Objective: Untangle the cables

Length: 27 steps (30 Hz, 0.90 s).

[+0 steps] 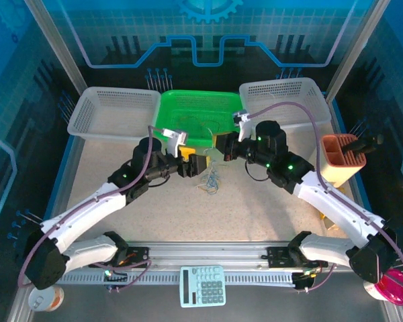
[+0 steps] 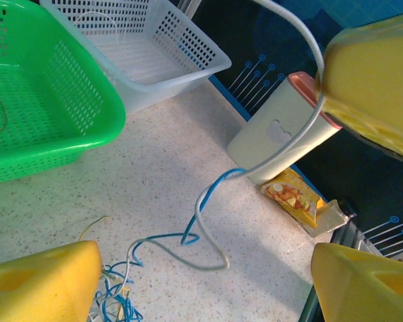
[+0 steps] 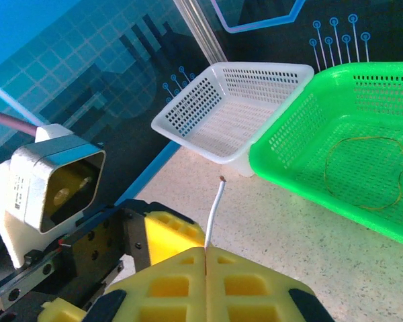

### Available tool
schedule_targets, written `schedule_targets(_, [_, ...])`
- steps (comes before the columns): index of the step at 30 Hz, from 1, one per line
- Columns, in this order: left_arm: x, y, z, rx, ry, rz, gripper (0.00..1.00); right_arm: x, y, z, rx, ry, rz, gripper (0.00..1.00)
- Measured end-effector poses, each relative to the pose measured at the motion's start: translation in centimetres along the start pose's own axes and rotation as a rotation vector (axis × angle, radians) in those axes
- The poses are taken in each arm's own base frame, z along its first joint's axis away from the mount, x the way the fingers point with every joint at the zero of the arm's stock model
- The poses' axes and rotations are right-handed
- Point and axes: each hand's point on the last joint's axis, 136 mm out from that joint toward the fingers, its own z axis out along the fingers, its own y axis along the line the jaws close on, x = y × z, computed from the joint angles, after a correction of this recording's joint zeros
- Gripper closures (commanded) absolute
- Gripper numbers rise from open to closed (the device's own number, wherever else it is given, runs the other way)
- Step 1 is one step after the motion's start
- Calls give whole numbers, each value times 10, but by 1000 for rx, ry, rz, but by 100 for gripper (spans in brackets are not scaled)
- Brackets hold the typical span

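Observation:
A tangle of thin blue, whitish and yellowish cables [image 1: 209,181] lies on the table in front of the green basket [image 1: 171,107]. My right gripper [image 3: 205,255] is shut on a whitish cable [image 3: 215,204], whose short end sticks up out of the pads. That whitish cable [image 2: 302,131] hangs from the right gripper's pad [image 2: 376,80] and curls down with a blue cable [image 2: 181,236] to the tangle [image 2: 117,302]. My left gripper [image 2: 205,268] stands open well above the table, its fingers [image 2: 47,282] either side of these loops. A yellowish loop [image 3: 369,171] lies in the green basket.
White baskets [image 1: 114,111] [image 1: 285,100] flank the green one. A beige holder [image 1: 342,157] stands at the right, with a snack packet [image 2: 295,194] beside it. A calculator [image 1: 203,285] and a cup [image 1: 46,298] lie near the front rail.

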Motion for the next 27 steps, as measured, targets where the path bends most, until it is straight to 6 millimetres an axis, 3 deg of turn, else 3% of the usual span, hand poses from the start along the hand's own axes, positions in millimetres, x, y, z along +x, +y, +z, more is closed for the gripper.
schedule_targets(5, [-5,-4,18,27,10,3,31,4,3,3,-12,14,16,100])
schedule_targets(11, [-2,-1,39,40,29,-6,69,1,7,5,-28,4,35,100])
schedule_targets(14, [3,3,45,38,36,-10,82,-7,10,3,-35,-12,38,100])
schedule_targets(19, [22,14,47,21,58,-28,87,-37,20,-7,-50,-75,42,100])
schedule_targets(27, [69,42,46,-39,128,-70,89,-92,33,-35,-67,-205,50,100])
